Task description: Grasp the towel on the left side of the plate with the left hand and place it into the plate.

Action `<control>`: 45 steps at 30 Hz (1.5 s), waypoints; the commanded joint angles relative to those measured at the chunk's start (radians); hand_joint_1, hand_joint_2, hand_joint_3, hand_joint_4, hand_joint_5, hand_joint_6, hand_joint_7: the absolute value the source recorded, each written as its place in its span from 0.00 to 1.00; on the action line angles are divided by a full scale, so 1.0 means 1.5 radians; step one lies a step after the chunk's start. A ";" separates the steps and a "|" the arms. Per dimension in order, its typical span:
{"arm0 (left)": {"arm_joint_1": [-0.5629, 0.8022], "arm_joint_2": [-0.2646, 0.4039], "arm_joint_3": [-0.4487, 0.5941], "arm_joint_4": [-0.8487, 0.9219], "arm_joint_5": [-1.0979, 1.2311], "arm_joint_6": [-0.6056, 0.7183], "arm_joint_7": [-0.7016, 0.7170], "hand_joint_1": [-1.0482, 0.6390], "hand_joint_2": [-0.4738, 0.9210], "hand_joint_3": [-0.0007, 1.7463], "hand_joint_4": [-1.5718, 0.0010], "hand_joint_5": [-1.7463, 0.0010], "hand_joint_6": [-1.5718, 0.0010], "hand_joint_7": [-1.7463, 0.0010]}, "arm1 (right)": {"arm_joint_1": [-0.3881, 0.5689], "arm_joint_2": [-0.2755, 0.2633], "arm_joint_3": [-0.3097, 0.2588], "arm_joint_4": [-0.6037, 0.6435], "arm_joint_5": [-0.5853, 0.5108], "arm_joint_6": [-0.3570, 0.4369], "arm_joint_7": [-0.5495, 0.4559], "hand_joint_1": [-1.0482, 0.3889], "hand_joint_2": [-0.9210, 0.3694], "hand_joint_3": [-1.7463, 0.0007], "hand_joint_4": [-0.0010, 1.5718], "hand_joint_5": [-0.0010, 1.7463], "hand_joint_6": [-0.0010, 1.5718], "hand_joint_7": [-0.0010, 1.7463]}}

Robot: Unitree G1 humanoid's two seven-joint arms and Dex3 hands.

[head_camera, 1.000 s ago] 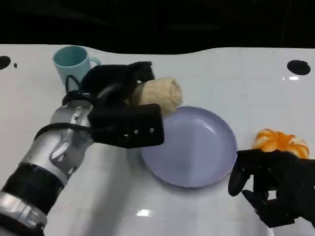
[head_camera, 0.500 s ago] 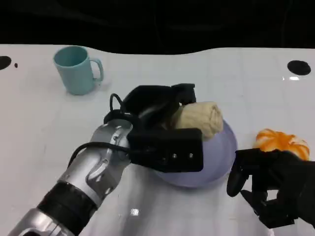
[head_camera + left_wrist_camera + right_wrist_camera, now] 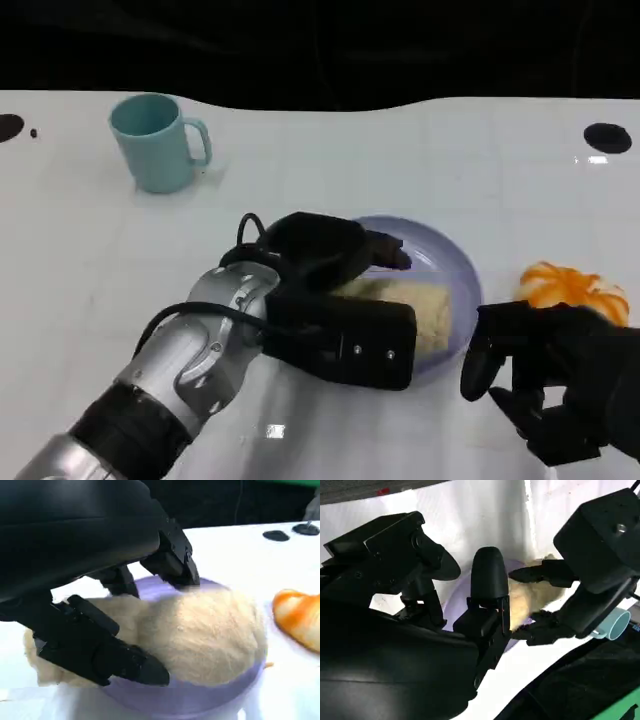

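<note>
- A pale blue mug (image 3: 152,140) stands upright at the far left of the white table (image 3: 60,260), its handle toward the right, well apart from everything else.
- The left hand (image 3: 335,290) reaches from the lower left over the near-left rim of the plate (image 3: 455,265). Its fingers (image 3: 170,555) lie on either side of the towel, one set above it and the thumb below, and they touch it; I read this as letting go of the towel.
- The towel (image 3: 425,305), a cream, fuzzy roll, lies inside the lavender plate, resting on its floor and against the near side.
- In the left wrist view the towel (image 3: 210,635) bulges over the plate's rim (image 3: 190,700).
- An orange, peeled-looking fruit (image 3: 572,288) sits on the table just right of the plate, apart from it.
- The right hand (image 3: 555,385) rests at the lower right, near the fruit, fingers loosely curled and apart, with nothing in them.
</note>
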 commanded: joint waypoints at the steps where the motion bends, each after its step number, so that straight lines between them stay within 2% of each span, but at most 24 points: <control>1: -0.007 0.015 -0.009 -0.016 0.020 -0.003 -0.010 0.23 1.00 0.05 0.88 0.93 0.89 1.00 | 0.005 -0.010 -0.006 -0.002 0.003 -0.005 0.002 0.73 0.29 0.38 0.47 1.00 0.44 0.82; 12: 0.013 0.037 0.018 -0.059 0.000 -0.003 -0.038 0.14 1.00 0.08 0.91 0.92 0.93 0.99 | 0.006 -0.011 -0.003 0.003 0.004 -0.007 0.001 0.72 0.29 0.38 0.48 1.00 0.45 0.82; 15: 0.037 0.049 0.045 -0.106 -0.024 0.005 -0.047 0.23 1.00 0.10 0.85 0.89 0.87 0.97 | 0.007 -0.011 -0.005 0.004 0.005 -0.007 0.002 0.72 0.29 0.38 0.48 1.00 0.45 0.82; 19: 0.063 0.061 0.091 -0.165 -0.096 0.015 -0.095 0.33 1.00 0.14 0.77 0.76 0.76 0.94 | 0.007 -0.011 -0.007 0.003 0.008 -0.005 0.002 0.73 0.28 0.38 0.48 1.00 0.45 0.82; 20: 0.072 0.062 0.109 -0.183 -0.121 0.020 -0.104 0.35 1.00 0.14 0.75 0.67 0.70 0.93 | 0.007 -0.011 -0.007 0.004 0.009 -0.007 0.002 0.73 0.28 0.38 0.48 1.00 0.45 0.82; 24: 0.109 0.058 0.165 -0.247 -0.202 0.054 -0.128 0.43 1.00 0.13 0.58 0.51 0.51 0.88 | 0.006 -0.012 -0.007 0.009 0.009 -0.014 0.002 0.73 0.28 0.38 0.47 1.00 0.45 0.83; 25: 0.122 0.053 0.182 -0.261 -0.229 0.060 -0.128 0.45 1.00 0.13 0.55 0.41 0.45 0.88 | 0.005 -0.011 -0.007 0.010 0.009 -0.014 0.001 0.73 0.28 0.38 0.47 1.00 0.45 0.83; 26: 0.138 0.043 0.204 -0.276 -0.265 0.070 -0.127 0.47 1.00 0.12 0.53 0.37 0.41 0.88 | 0.005 -0.011 -0.007 0.011 0.009 -0.017 0.001 0.73 0.28 0.38 0.47 1.00 0.45 0.83; 28: 0.170 0.028 0.240 -0.307 -0.330 0.091 -0.129 0.49 1.00 0.13 0.52 0.35 0.35 0.86 | 0.004 -0.011 -0.005 0.014 0.008 -0.023 0.001 0.73 0.28 0.38 0.47 1.00 0.45 0.83; 30: 0.196 0.020 0.266 -0.340 -0.380 0.119 -0.131 0.52 0.89 0.31 0.49 0.34 0.36 0.72 | 0.003 -0.012 -0.002 0.016 0.005 -0.025 0.000 0.74 0.28 0.38 0.47 1.00 0.45 0.83; 31: 0.208 0.017 0.276 -0.357 -0.401 0.136 -0.131 0.54 0.82 0.43 0.46 0.32 0.38 0.62 | 0.002 -0.012 0.000 0.016 0.004 -0.024 0.000 0.73 0.28 0.38 0.47 1.00 0.45 0.83; 32: 0.223 0.016 0.286 -0.376 -0.419 0.150 -0.129 0.56 0.73 0.58 0.42 0.27 0.40 0.46 | 0.001 -0.011 0.001 0.015 0.003 -0.022 0.000 0.73 0.28 0.38 0.47 1.00 0.45 0.83; 33: 0.238 0.014 0.297 -0.396 -0.439 0.167 -0.128 0.57 0.71 0.63 0.42 0.25 0.42 0.40 | 0.000 -0.010 0.003 0.014 0.002 -0.020 -0.001 0.73 0.28 0.38 0.47 1.00 0.45 0.82; 35: 0.263 0.015 0.317 -0.436 -0.475 0.211 -0.127 0.57 0.68 0.71 0.43 0.14 0.44 0.27 | 0.000 -0.009 0.004 0.013 0.002 -0.017 -0.001 0.73 0.29 0.38 0.47 1.00 0.45 0.82; 37: 0.291 0.018 0.340 -0.493 -0.513 0.279 -0.123 0.56 0.64 0.76 0.44 0.10 0.44 0.22 | -0.001 -0.008 0.005 0.011 0.002 -0.012 -0.002 0.73 0.29 0.38 0.47 1.00 0.45 0.82; 38: 0.305 0.020 0.350 -0.520 -0.530 0.312 -0.121 0.55 0.60 0.82 0.43 0.07 0.43 0.20 | -0.002 -0.008 0.005 0.011 0.003 -0.010 -0.001 0.73 0.29 0.38 0.47 1.00 0.45 0.82; 41: 0.341 0.029 0.377 -0.588 -0.579 0.387 -0.123 0.54 0.54 0.91 0.40 0.05 0.43 0.16 | -0.004 -0.007 0.004 0.011 0.006 -0.008 0.000 0.73 0.28 0.38 0.47 1.00 0.45 0.82; 45: 0.393 0.055 0.403 -0.661 -0.625 0.443 -0.127 0.55 0.55 0.91 0.41 0.01 0.46 0.07 | -0.007 -0.009 0.004 0.009 0.007 -0.001 0.002 0.73 0.28 0.38 0.47 1.00 0.44 0.82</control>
